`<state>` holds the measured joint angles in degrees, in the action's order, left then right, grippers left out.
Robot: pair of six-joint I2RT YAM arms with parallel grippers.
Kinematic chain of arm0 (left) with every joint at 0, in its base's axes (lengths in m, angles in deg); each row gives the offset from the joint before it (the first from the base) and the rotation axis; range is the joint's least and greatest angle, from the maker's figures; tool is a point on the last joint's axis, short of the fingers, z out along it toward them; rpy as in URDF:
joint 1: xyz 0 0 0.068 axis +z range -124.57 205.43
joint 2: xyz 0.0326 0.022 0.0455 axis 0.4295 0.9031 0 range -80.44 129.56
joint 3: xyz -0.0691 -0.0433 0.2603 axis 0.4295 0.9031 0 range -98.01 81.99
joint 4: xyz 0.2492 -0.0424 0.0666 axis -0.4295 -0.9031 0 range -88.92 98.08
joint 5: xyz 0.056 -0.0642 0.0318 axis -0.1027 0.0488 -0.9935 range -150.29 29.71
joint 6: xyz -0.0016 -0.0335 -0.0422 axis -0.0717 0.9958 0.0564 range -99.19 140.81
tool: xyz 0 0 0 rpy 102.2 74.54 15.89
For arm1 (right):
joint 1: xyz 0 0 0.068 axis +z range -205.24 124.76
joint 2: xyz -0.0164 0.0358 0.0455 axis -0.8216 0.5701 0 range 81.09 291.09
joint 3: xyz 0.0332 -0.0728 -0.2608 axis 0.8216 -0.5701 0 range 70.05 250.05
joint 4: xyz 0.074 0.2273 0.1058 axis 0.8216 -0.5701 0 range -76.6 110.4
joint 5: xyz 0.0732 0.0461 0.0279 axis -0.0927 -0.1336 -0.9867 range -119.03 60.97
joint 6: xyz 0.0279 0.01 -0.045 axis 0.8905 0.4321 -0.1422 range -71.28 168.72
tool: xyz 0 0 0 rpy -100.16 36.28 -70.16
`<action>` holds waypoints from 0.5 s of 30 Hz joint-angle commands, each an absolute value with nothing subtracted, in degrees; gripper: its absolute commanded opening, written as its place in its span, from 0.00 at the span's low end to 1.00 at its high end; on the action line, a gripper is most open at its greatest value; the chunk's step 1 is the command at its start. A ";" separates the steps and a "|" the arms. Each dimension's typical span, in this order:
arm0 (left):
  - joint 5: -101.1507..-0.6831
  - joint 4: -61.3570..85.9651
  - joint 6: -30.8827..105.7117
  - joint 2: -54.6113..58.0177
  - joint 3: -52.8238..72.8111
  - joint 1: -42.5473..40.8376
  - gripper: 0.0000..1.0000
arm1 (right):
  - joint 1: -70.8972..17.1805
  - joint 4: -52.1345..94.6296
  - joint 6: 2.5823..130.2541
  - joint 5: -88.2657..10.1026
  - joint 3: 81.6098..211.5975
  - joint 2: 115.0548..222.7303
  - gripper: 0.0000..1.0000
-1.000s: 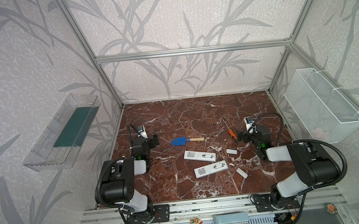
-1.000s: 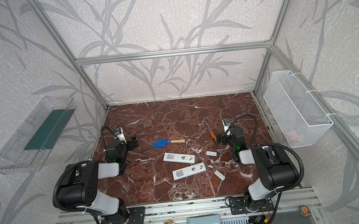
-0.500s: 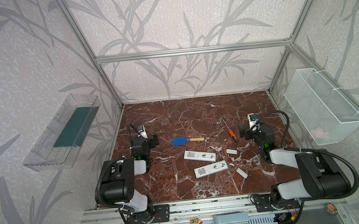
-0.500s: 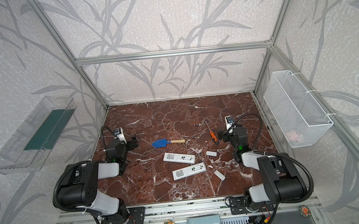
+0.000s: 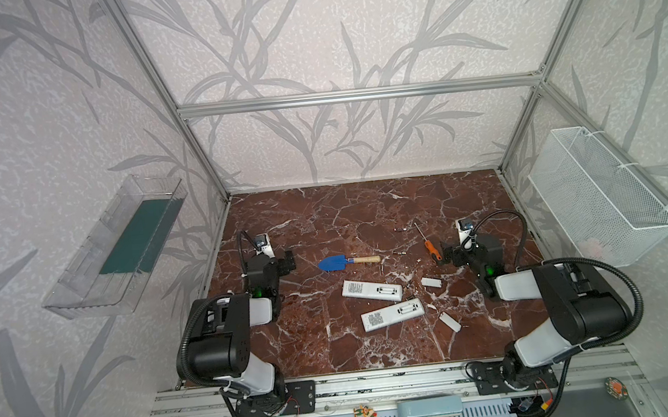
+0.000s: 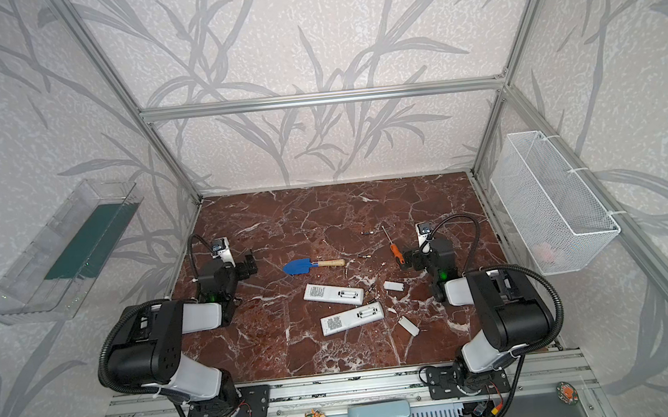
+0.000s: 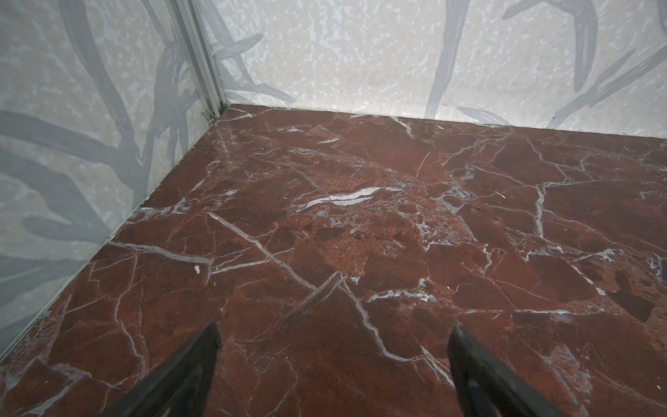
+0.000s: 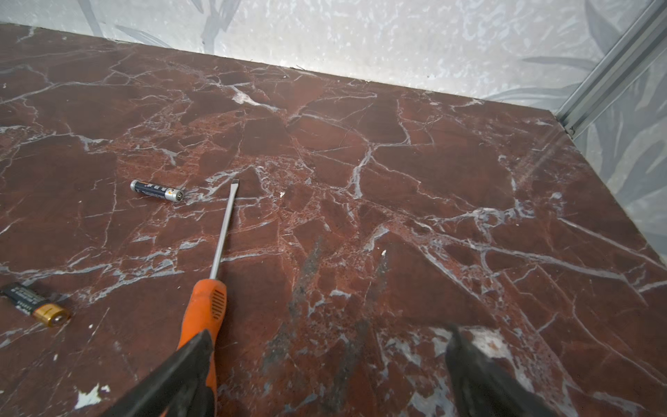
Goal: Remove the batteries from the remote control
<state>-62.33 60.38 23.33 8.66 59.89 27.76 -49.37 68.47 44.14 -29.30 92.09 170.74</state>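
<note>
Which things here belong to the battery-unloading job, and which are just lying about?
Job: far remote and near remote, both with covers off; dark blue battery; black and gold battery; white covers.

Lying about: blue trowel; orange screwdriver, possibly a prying tool; wire basket; clear tray.

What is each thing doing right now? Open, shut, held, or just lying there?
Left end effector: open, empty.
Right end effector: open, empty.
Far remote: face down, cover off.
Near remote: face down, cover off.
Covers: off, loose on the table.
Batteries: out, loose on the table.
Screwdriver: lying flat, not held.
Trowel: lying flat, untouched.
</note>
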 commanded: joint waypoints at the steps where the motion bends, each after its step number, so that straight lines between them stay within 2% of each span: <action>1: -63.01 61.88 23.09 9.06 60.39 27.90 0.99 | -49.62 68.97 43.98 -29.38 93.33 169.59 0.99; 15: -62.85 61.87 22.68 9.08 60.42 27.92 0.99 | -49.62 68.65 43.93 -29.47 93.43 169.51 0.99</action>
